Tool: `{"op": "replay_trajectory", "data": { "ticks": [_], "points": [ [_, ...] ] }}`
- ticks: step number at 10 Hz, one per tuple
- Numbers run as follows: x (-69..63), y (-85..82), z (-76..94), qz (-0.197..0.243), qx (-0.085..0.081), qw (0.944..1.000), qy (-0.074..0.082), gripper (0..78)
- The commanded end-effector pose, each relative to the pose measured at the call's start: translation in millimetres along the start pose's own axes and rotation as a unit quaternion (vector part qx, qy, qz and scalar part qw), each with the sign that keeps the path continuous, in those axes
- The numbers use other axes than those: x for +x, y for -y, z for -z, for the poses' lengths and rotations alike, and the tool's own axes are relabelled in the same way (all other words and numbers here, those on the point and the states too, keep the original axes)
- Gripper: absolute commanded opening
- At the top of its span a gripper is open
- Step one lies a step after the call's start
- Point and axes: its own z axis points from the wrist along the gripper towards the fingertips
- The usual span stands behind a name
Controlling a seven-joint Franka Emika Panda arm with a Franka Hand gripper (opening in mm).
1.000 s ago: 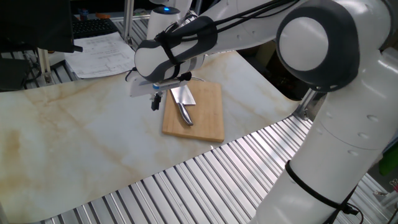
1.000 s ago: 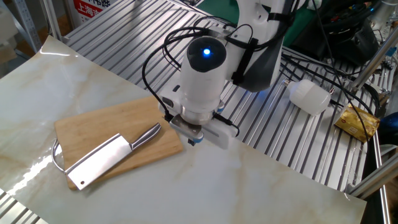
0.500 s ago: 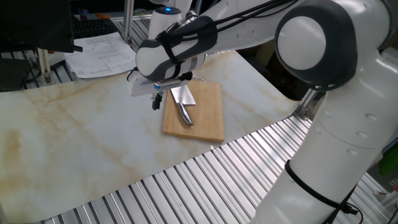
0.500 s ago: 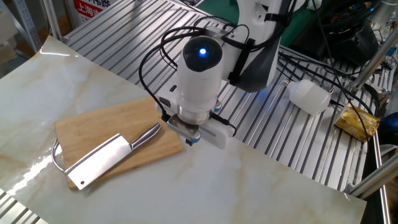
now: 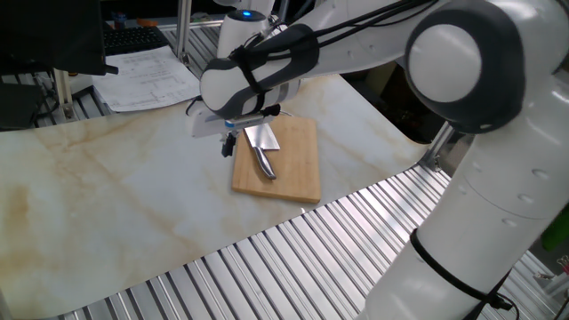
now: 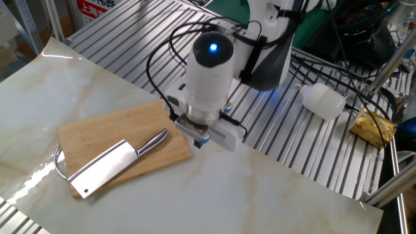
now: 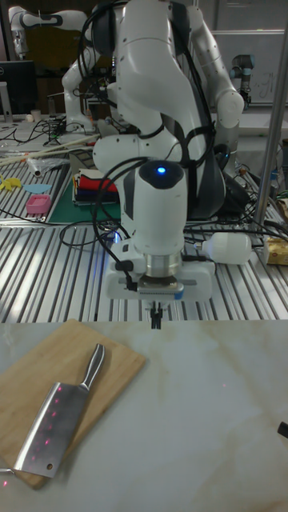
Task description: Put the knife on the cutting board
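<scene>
Knife [image 6: 112, 166] lies flat on cutting board [image 6: 91, 134]; gripper [image 7: 156, 314] hovers beside it, empty, fingers pressed together.

My arm [image 5: 462, 133] is glossy white with rounded shells and dark grey bands at the joints — the elbow cap is a big pale dome ringed in charcoal. Black cables [image 6: 170, 49] loop loose along the last links and are strapped on with a black band. On the wrist [image 7: 159, 216] I see a round blue light [image 6: 212, 47] glowing. Below it sits a white flange block with a blue trim, and short black fingers [image 7: 155, 315].
</scene>
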Motion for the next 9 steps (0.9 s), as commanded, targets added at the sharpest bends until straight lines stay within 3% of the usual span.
{"op": "replay_trajectory", "data": {
  "ticks": [1, 7, 9],
  "points": [
    [-0.8, 10.5, 23.4, -0.002, -0.003, 1.0000, -0.003, 1.1],
    [5.1, 2.3, 25.1, -0.020, -0.005, 0.9997, -0.015, 1.1],
    [4.3, 1.8, 24.9, -0.030, 0.009, 0.9994, -0.017, 1.1]
  ]
}}
